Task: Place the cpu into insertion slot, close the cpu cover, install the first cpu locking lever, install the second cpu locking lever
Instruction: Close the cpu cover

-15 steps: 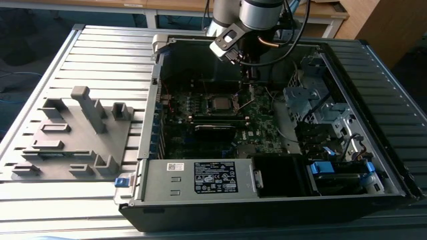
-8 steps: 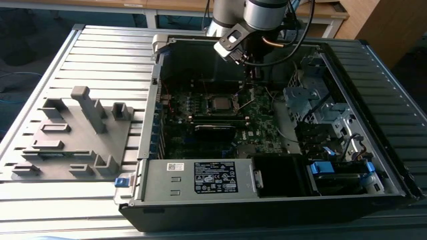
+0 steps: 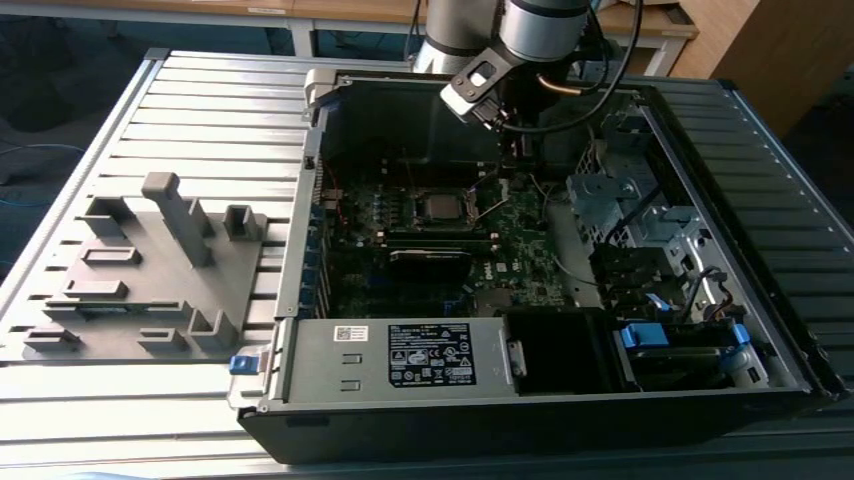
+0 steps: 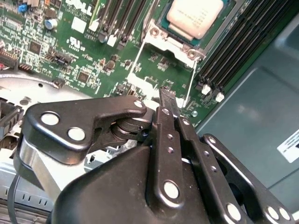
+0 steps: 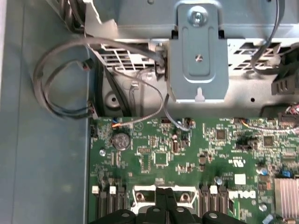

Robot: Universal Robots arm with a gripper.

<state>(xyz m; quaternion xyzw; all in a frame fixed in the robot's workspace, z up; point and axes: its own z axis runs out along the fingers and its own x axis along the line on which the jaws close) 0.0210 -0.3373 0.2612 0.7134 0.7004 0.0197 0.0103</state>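
With the cpu [image 4: 194, 16] lying in the insertion slot [image 4: 163, 22] just ahead of its tips, the gripper [image 4: 166, 92], pressed together and empty, should likely push slowly and squarely, sparing the chip.

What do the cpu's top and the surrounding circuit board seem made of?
The cpu: probably metal, a matte pale silvery top with soft sheen. The circuit board: likely lacquered laminate, glossy green, with fine traces and soldered parts.
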